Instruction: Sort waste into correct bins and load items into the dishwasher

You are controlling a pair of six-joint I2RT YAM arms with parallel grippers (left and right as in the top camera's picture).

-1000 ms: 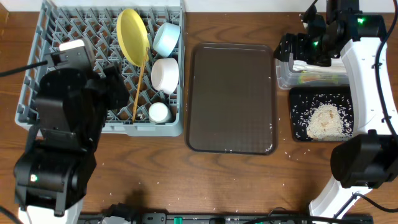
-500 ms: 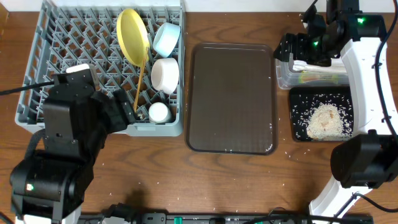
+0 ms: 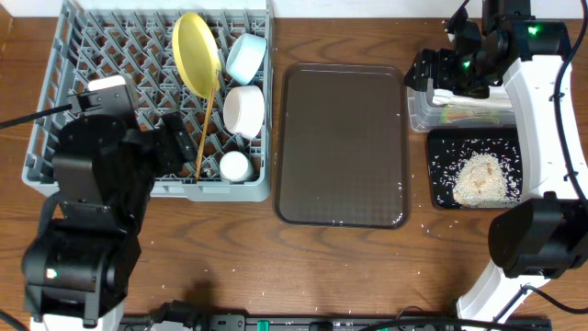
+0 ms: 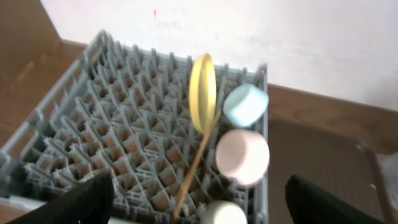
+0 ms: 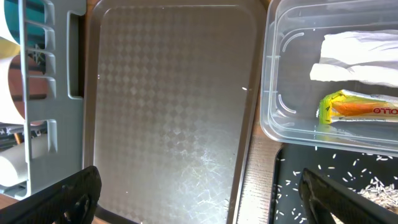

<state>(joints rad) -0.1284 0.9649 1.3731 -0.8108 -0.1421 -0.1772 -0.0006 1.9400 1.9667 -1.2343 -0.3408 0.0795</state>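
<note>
Dish rack (image 3: 55, 92), one. Yellow plate (image 3: 196, 53), one. Bowls (image 3: 246, 57) (image 3: 244, 110), two. Cup (image 3: 235, 166), one. Serving tray (image 3: 342, 142), one. Clear tub (image 3: 419, 118), one. Black tray (image 3: 439, 138), one.

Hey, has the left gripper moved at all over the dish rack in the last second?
Yes. Judged against the grey dish rack, the left gripper has shifted a little toward the rack's front edge, by the chopsticks.

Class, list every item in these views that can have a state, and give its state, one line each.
yellow plate: upright on edge in dish rack
light blue bowl: on its side in rack
white bowl: on its side in rack
white cup: in rack
chopsticks: slanted in rack
clear tub: holds napkin and wrapper
black tray: holds rice
left tool: open, holding nothing
right tool: open, holding nothing
</note>
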